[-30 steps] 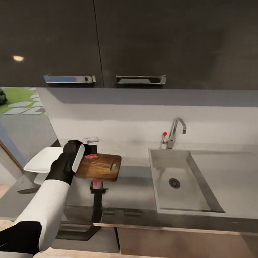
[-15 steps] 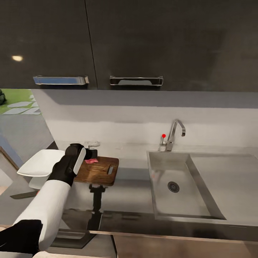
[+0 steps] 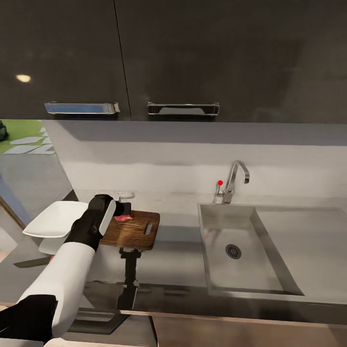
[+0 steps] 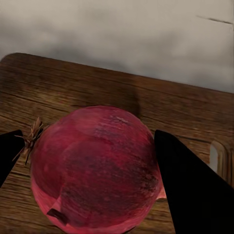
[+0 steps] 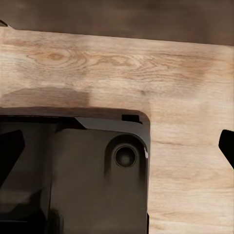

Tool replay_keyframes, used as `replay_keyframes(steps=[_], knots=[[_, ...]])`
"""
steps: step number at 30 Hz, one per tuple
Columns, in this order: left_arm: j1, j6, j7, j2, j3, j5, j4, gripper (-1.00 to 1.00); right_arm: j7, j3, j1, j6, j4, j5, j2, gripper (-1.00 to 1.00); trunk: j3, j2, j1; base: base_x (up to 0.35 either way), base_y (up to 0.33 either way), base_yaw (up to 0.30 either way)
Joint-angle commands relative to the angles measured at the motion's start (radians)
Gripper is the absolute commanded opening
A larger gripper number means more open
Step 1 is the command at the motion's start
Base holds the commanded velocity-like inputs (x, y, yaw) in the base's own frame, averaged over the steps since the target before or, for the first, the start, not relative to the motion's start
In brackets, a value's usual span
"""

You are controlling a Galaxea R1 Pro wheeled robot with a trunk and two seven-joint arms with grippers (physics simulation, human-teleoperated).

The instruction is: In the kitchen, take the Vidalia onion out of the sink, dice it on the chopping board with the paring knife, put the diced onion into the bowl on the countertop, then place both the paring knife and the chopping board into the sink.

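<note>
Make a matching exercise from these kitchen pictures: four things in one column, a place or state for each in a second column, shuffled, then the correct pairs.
Things:
1. onion
2. chopping board
3. bowl
4. sink

Places or states:
A. white, at the counter's left end
B. under the tap with the red knob
C. between the left gripper's fingers
D. brown wood, lying under the onion

Pairs: 1-C, 2-D, 3-A, 4-B

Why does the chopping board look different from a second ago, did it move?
Cannot tell. The whole head view shifted: the cabinet handle and tap moved too, so the camera moved. Since half a second ago the chopping board sits unchanged beside the sink.
</note>
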Motion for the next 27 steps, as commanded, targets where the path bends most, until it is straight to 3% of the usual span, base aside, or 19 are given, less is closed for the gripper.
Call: replay_keyframes(steps=[1, 11, 15, 27], knots=[[-0.001, 0.004, 0.008, 0.0, 0.001, 0.009, 0.001, -1.0, 0.006, -0.008, -0.001, -0.004, 0.0, 0.01, 0.0, 1.0, -0.002, -0.002, 0.001, 0.0, 0.0, 0.0], [0.002, -0.009, 0.01, 0.005, 0.004, 0.008, -0.008, -1.0, 0.007, -0.004, -0.001, -0.008, 0.002, 0.019, 0.008, 1.0, -0.002, -0.002, 0.001, 0.0, 0.0, 0.0], [0.002, -0.009, 0.01, 0.02, 0.002, 0.009, -0.009, -1.0, 0.007, -0.002, -0.001, -0.008, 0.002, 0.018, -0.006, 1.0, -0.002, -0.002, 0.001, 0.0, 0.0, 0.0], [0.002, -0.009, 0.01, 0.03, 0.002, 0.009, -0.01, -1.0, 0.007, -0.003, -0.001, -0.007, 0.002, 0.017, -0.009, 1.0, -0.003, -0.002, 0.001, 0.0, 0.0, 0.0]])
